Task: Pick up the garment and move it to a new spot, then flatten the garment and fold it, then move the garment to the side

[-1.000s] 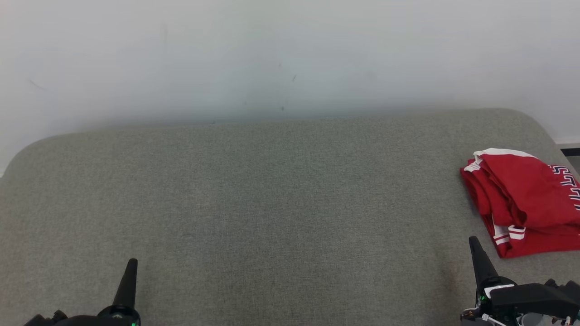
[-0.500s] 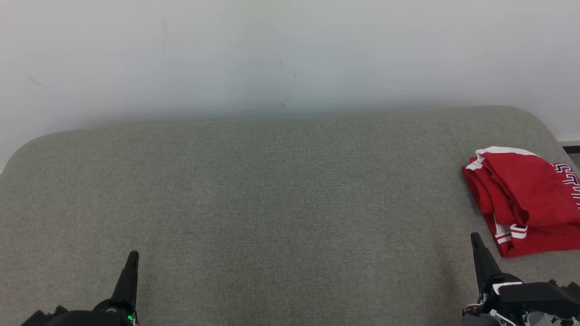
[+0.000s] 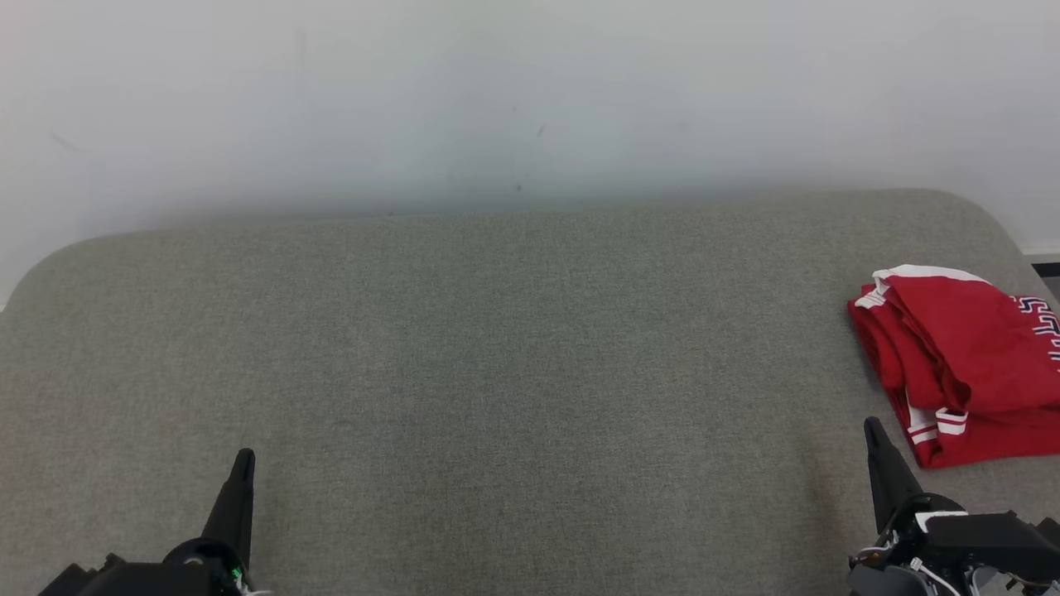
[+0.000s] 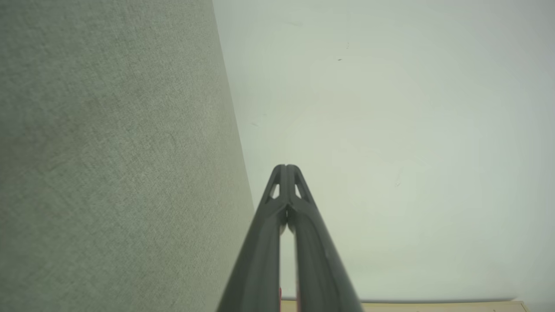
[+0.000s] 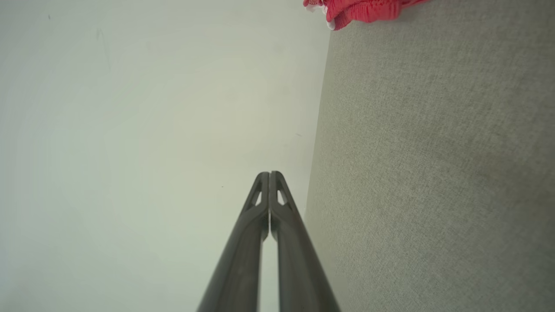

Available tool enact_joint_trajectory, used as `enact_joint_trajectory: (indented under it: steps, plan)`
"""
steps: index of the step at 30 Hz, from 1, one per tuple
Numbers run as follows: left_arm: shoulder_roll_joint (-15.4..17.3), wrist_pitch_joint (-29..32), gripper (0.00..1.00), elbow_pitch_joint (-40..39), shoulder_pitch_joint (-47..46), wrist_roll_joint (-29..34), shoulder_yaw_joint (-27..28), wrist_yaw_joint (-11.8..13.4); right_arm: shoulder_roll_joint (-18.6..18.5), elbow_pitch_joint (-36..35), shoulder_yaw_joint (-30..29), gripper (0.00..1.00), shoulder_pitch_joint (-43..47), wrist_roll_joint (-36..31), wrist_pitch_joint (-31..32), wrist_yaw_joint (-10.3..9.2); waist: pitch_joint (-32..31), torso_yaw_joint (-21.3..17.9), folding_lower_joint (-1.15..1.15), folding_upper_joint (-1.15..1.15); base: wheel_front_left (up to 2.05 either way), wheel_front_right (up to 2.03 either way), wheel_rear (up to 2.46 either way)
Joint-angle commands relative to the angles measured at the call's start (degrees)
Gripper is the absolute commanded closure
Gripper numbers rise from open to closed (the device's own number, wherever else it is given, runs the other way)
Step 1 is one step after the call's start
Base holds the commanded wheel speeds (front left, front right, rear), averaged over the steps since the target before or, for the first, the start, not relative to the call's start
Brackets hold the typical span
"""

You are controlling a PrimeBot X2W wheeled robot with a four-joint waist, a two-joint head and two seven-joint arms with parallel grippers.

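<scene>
The garment (image 3: 961,364) is red with white trim and dark lettering, lying folded at the far right of the grey fabric surface (image 3: 497,372); its edge (image 5: 355,8) peeks in at the top of the right wrist view. My right gripper (image 3: 871,426) stands shut just left of and below the garment, apart from it, holding nothing. Its tips (image 5: 269,174) are pressed together. At the lower left my left gripper (image 3: 245,455) is shut too, tips together (image 4: 286,167), far from the garment.
A pale wall (image 3: 530,99) rises behind the grey surface, whose back corners are rounded. A dark strip of skirting (image 3: 1045,269) shows at the far right edge. A pale wooden strip (image 4: 433,307) lies at the bottom of the left wrist view.
The whole head view has shifted slightly, so the camera has moved. Both grippers stay shut at the bottom corners, the left one now reaching a little higher in the picture. The garment lies still.
</scene>
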Motion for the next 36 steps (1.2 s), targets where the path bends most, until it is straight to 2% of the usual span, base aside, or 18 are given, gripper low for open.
enact_joint_trajectory:
  steps: [1, 7, 36]
  plan:
    - [0.33, 0.45, 1.0, -0.32, -0.95, -1.49, 0.02, -0.18, 0.17, -0.36, -0.22, 1.0, -0.59, 1.12, 0.3, -0.11, 0.06, 0.02, 0.0, 0.0, 0.0, 0.0, 0.0]
    - [0.36, 0.99, 1.0, -0.47, -1.08, -3.63, 0.02, -0.19, 0.33, -0.65, -0.53, 1.0, -0.65, 3.3, 0.74, -0.12, 0.29, 0.08, 0.0, 0.0, 0.0, 0.0, 0.0]
    - [0.35, 0.98, 1.0, -0.41, -0.95, -3.4, 0.02, -0.15, 0.29, -0.6, -0.46, 1.0, -0.48, 2.98, 0.69, -0.12, 0.29, 0.08, 0.0, 0.0, 0.0, 0.0, 0.0]
